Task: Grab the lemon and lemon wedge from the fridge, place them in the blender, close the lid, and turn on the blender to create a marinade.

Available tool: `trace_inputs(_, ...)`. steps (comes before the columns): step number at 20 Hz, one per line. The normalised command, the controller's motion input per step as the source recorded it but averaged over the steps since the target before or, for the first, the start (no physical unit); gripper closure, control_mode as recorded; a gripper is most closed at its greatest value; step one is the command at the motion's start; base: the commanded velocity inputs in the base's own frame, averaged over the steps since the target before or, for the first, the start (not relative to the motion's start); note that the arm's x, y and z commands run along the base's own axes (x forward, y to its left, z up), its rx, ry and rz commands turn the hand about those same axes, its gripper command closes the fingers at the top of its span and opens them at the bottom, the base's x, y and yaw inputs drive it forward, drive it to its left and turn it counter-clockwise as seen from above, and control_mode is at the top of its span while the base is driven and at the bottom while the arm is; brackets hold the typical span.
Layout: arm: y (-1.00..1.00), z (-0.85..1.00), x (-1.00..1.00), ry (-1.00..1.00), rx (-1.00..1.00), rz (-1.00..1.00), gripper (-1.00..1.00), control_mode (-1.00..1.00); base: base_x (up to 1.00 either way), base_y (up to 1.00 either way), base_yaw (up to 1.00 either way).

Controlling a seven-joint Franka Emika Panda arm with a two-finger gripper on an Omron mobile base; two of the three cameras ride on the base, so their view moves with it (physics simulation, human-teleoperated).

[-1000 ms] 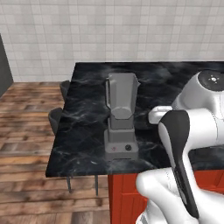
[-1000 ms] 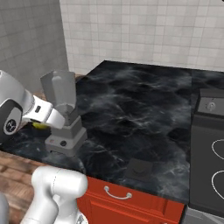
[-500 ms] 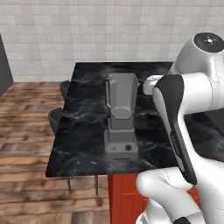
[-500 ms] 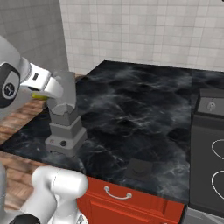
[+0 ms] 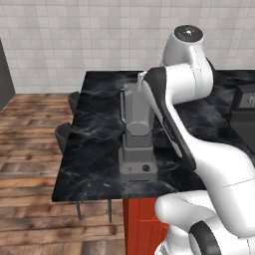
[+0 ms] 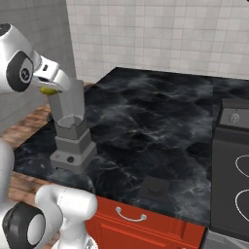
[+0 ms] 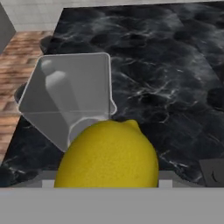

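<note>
Lemon point(image 7: 108, 154): big and yellow, sitting right at the mouth of the claw in the hand view, its nub pointing up and to the right; from the right base view a sliver of yellow point(image 6: 47, 90) peeks out under the white hand.
Claw point(image 6: 51, 87): clamped on the lemon, jaws spread wide around it; the fingertips themselves show as small pale pads at either side of the fruit.
Claw position: up at the top of the blender point(image 5: 137, 132) jug, just above its rim in the right base view.
Lemon versus jug: in the hand view the open jug point(image 7: 70, 100) lies just beyond and to the left of the fruit, the two overlapping at the jug's near corner; the lemon is above the opening's edge, not inside it.
Blender: upright near the front left edge of the black marble tabletop point(image 6: 160, 121), jug open on top, small red button and dark knob on its boxy base.
Lid point(image 6: 155, 187): flat on the tabletop near the front edge, well apart from the blender, to its right.
Arm: in the left base view it crosses in front of the jug's right side.
Stove point(image 6: 233, 160): dark, at the far right of the tabletop.
</note>
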Motion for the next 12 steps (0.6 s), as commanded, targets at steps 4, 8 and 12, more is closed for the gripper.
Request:
trace_inputs(4, 0.05, 0.13, 0.64, 0.0, 0.0, 0.0, 1.0, -1.0, 0.0, 0.0, 0.0)
trace_inputs(8, 0.23, -0.14, 0.94, 0.09, 0.0, 0.0, 1.0, -1.0, 0.0, 0.0, 0.0)
trace_inputs(12, 0.43, -0.4, 0.96, 0.13, 0.0, 0.0, 1.0, -1.0, 0.0, 0.0, 0.0)
